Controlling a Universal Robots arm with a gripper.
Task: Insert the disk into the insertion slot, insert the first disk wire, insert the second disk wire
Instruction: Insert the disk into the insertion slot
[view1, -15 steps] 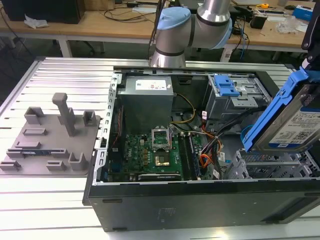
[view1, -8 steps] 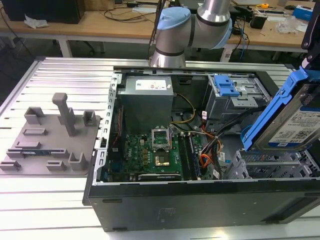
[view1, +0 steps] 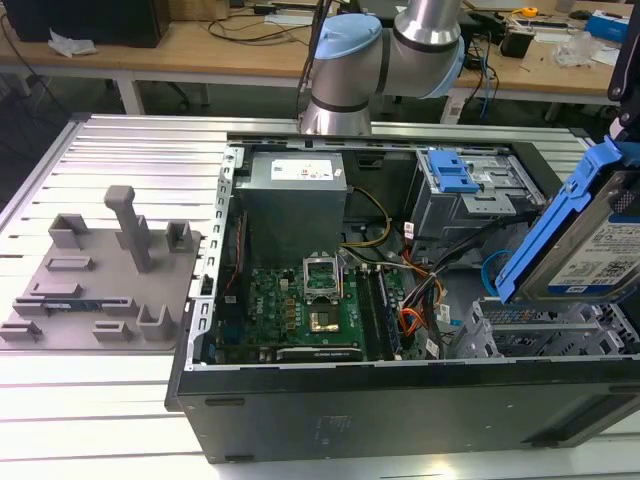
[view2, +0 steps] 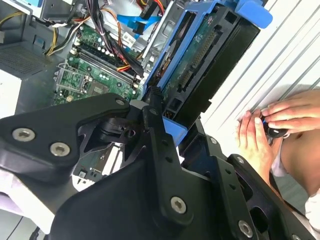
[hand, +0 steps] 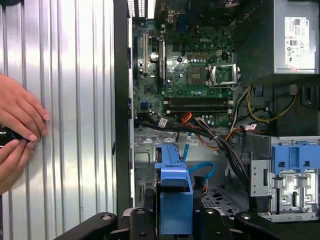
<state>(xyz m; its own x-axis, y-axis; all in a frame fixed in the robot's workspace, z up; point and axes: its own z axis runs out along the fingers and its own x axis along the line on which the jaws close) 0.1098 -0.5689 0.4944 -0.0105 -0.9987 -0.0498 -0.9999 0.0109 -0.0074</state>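
The disk (view1: 590, 245) is a silver drive with a white label in a bright blue carrier. It hangs tilted above the case's corner at the exterior view's right. My gripper (hand: 175, 220) holds it, black fingers (view2: 155, 135) clamped on the carrier's blue frame (view2: 175, 127). The disk's green circuit side (view2: 200, 60) shows in the second wrist view. Below it lies the insertion slot (view1: 535, 335), a low light-grey perforated cage (hand: 220, 192), with nothing in it. A blue cable (hand: 202, 170) loops next to that cage, near orange and black wires (view1: 415, 320).
The open case holds a green motherboard (view1: 300, 300), a grey power supply (view1: 295, 195) and a taller cage with a blue latch (view1: 455, 175). A grey fixture plate (view1: 90, 270) lies on the ribbed table. A person's hands (hand: 17, 130) rest on the table beside the case.
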